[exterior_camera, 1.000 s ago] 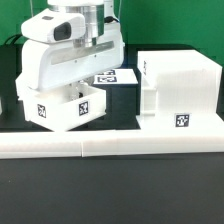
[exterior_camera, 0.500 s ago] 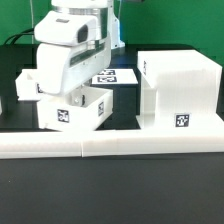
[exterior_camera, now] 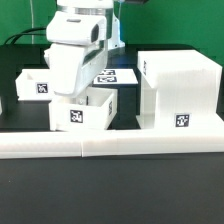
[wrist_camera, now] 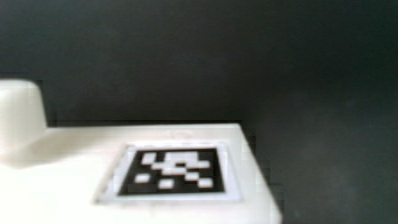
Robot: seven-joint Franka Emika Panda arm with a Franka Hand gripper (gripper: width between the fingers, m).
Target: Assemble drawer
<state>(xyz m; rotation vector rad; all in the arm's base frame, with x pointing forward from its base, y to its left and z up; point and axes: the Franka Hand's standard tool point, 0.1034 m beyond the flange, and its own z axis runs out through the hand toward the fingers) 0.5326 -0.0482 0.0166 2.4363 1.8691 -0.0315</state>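
Observation:
The arm's white hand reaches down into a small white drawer tray (exterior_camera: 88,113) that carries a tag on its front. My gripper (exterior_camera: 79,95) appears shut on the tray's wall, but the fingertips are hidden by the hand and the tray. The tray sits just to the exterior view's left of the large hollow box shell (exterior_camera: 182,85), with a narrow gap between them. A second tray (exterior_camera: 36,84) stands behind, at the exterior view's left. The wrist view shows a white tray face with its tag (wrist_camera: 175,170) and a rounded knob (wrist_camera: 18,120); no fingers show there.
The marker board (exterior_camera: 115,77) lies flat behind the held tray. A long low white wall strip (exterior_camera: 110,147) runs along the front of the black table. A small white part shows at the exterior view's far left edge (exterior_camera: 2,104).
The arm and the small tray have moved together toward the exterior view's right, closer to the box shell. The second tray behind has come into view.

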